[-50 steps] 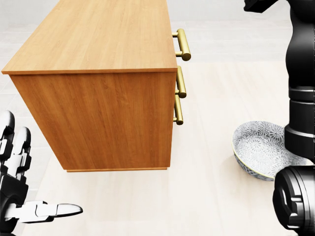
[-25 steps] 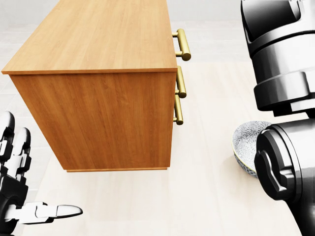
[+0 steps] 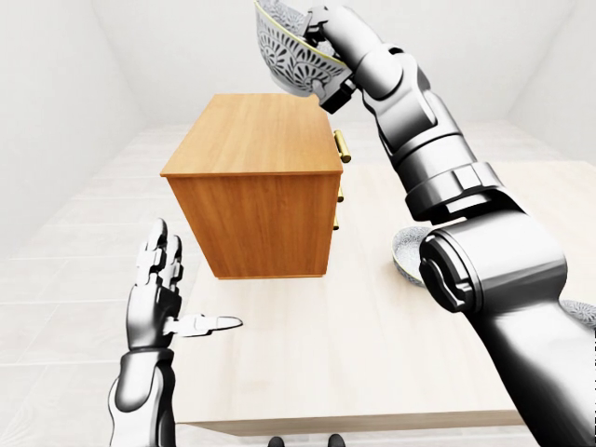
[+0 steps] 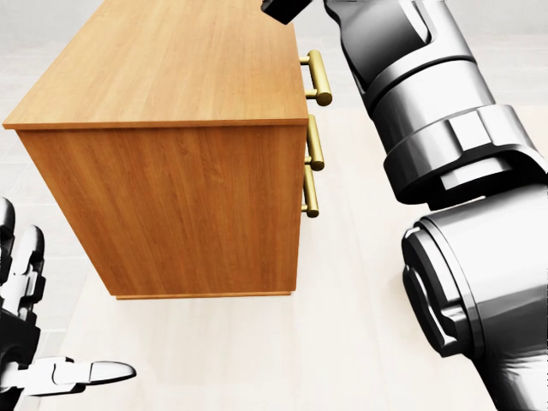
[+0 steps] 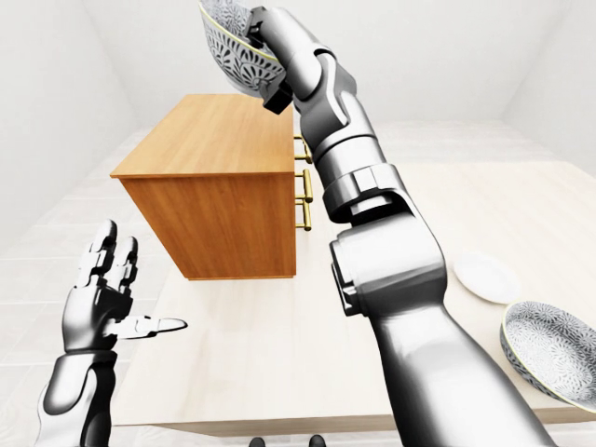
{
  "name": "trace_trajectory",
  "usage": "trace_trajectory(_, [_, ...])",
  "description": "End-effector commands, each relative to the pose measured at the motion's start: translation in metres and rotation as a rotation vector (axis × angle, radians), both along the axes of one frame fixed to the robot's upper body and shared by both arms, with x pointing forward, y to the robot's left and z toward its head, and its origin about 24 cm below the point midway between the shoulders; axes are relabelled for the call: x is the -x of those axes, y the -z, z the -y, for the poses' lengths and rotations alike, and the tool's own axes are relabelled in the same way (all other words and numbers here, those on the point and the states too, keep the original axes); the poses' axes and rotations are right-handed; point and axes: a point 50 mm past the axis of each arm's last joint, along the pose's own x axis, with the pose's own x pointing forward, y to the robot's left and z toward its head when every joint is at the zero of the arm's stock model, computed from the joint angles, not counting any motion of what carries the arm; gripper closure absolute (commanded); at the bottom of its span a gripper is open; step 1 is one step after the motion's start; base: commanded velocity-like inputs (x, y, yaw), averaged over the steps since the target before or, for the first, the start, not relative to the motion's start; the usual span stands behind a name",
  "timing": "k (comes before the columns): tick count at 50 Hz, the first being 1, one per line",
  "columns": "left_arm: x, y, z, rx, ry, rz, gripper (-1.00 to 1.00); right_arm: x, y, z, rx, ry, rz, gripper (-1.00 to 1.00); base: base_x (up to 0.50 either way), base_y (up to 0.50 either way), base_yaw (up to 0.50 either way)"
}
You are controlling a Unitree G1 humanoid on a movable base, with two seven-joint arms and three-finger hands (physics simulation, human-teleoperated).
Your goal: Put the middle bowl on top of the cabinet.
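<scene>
Right hand (image 3: 331, 47) raised high overhead, gripping the bowl (image 3: 284, 51); left hand (image 3: 160, 289) low, fingers spread.

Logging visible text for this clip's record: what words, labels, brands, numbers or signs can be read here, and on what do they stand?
None: no readable text shows in any view.
The cabinet is plain wood with brass handles.
The bowl gripped in the right hand carries only a floral pattern, no lettering.
The table is unmarked.
</scene>
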Motion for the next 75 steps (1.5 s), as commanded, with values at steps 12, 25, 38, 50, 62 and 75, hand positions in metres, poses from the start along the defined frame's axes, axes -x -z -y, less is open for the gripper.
trace_trajectory(12, [0.001,0.003,-0.004,0.004,-0.005,-0.001,-1.0,0.005,-0.003,-0.03,0.09,-0.004,0.039,1.0,0.0,0.0,0.0])
trace_trajectory(25, [0.005,0.003,-0.004,0.001,-0.002,0.001,-1.0,0.003,0.016,-0.04,0.152,-0.004,0.014,1.0,0.0,0.0,0.0])
trace_trajectory(38, [0.003,0.006,-0.003,0.006,0.0,-0.01,-1.0,0.004,0.021,-0.045,0.187,-0.021,-0.009,1.0,0.0,0.0,0.0])
trace_trajectory(50, [0.002,0.01,-0.004,0.013,0.001,-0.028,-1.0,0.003,0.023,-0.045,0.192,-0.019,-0.014,1.0,0.0,0.0,0.0])
trace_trajectory(62, [0.004,0.008,-0.005,0.012,-0.001,-0.02,-1.0,0.004,0.022,-0.047,0.199,-0.023,-0.011,1.0,0.0,0.0,0.0])
trace_trajectory(75, [0.005,0.006,-0.005,0.009,-0.002,-0.011,-1.0,0.004,0.021,-0.047,0.205,-0.021,-0.009,0.9,0.0,0.0,0.0])
